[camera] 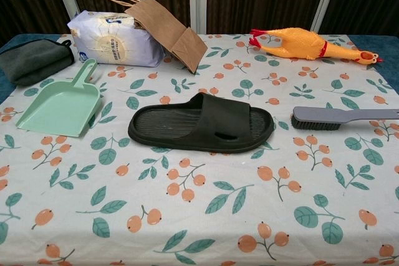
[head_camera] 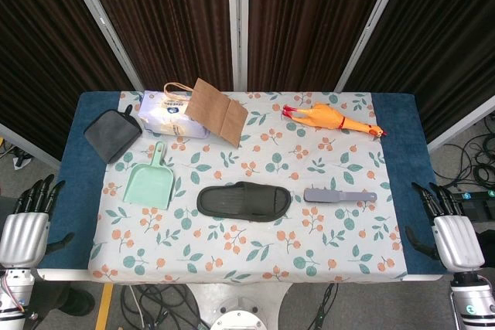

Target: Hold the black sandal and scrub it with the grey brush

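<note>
Both hands [head_camera: 23, 229] [head_camera: 456, 241] only in head view

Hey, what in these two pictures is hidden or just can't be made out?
- Left hand and right hand: absent from the chest view; the head view's bottom edge cuts their arms.
- Grey brush: handle end cut by the chest view's right edge.
- White bag: print too small to read; the brown paper bag covers its right end.
</note>
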Robot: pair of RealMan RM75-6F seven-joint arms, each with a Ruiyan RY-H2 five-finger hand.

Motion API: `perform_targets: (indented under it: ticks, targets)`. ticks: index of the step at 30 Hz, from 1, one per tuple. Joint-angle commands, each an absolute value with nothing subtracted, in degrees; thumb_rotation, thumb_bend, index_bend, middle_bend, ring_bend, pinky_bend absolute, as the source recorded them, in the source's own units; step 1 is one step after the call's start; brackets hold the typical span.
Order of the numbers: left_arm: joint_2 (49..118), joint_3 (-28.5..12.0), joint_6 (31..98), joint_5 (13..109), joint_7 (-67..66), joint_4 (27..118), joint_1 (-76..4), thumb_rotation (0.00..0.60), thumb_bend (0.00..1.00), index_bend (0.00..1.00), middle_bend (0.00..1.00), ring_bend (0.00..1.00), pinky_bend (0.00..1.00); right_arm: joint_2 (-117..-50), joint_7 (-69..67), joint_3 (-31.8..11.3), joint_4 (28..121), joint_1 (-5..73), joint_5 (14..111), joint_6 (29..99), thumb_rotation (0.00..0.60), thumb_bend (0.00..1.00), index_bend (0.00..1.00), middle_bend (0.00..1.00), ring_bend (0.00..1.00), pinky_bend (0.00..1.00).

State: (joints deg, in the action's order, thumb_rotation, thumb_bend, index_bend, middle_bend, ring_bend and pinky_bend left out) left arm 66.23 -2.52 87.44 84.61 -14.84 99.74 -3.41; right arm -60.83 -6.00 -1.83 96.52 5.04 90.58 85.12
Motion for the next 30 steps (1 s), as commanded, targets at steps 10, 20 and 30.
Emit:
perform_targets:
  ticks: [10, 20, 30]
  targets:
    - [66.5, -2.6, 87.1, 84.4, -14.6, 99.5, -3.6, 0.600, 0.00, 0.14, 0.13, 0.03, 0.14, -60.5, -4.6, -2.1, 97.4, 5.8, 90.3, 83.9, 0.600, 0.30, 0.02, 0.15, 0.02, 0.05]
    - [67.2, -2.4, 86.5, 83.8, -13.5, 98.5, -3.6, 0.600, 0.00, 0.14, 0.13, 0.03, 0.14, -64.4, 7.8, -6.7, 95.5, 16.4, 77.9, 65.4, 0.600, 0.05, 0.02, 0.20, 0.10, 0.14]
    - [67.5, -2.6, 85.6, 82.7, -12.7, 97.5, -3.8, 0.600, 0.00, 0.14, 0.13, 0.03, 0.14, -74.8, 14.0, -7.2, 82.3, 25.6, 69.1, 51.5, 0.600, 0.05, 0.08, 0.23, 0.10, 0.14]
